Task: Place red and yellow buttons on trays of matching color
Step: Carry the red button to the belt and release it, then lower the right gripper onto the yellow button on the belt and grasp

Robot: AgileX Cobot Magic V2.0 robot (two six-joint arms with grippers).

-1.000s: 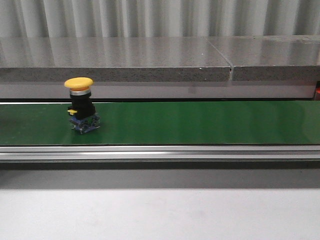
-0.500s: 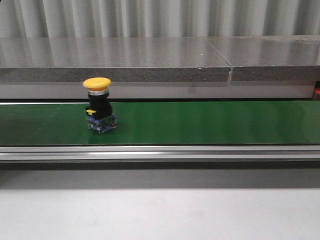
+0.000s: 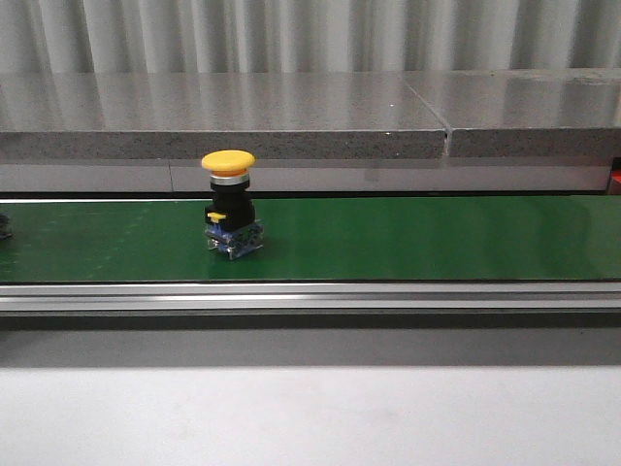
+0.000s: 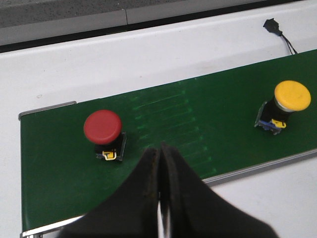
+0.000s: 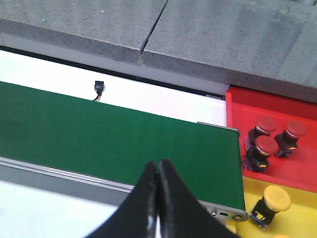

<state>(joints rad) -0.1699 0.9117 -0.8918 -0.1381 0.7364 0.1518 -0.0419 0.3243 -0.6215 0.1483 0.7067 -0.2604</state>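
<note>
Yellow button (image 3: 229, 214) has ridden further right along the green belt (image 3: 408, 238). Left end effector (image 4: 159, 148) and right end effector (image 5: 157, 163) both pinched closed, holding nothing.

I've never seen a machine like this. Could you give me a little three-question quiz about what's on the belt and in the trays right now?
1. True or false: the yellow button on the green belt stands upright.
2. How many red buttons sit in the red tray?
A. one
B. three
C. five
3. Fill in: the left gripper and the right gripper are both ____ and hold nothing.

Key: 1 true; 2 B; 3 shut.
</note>
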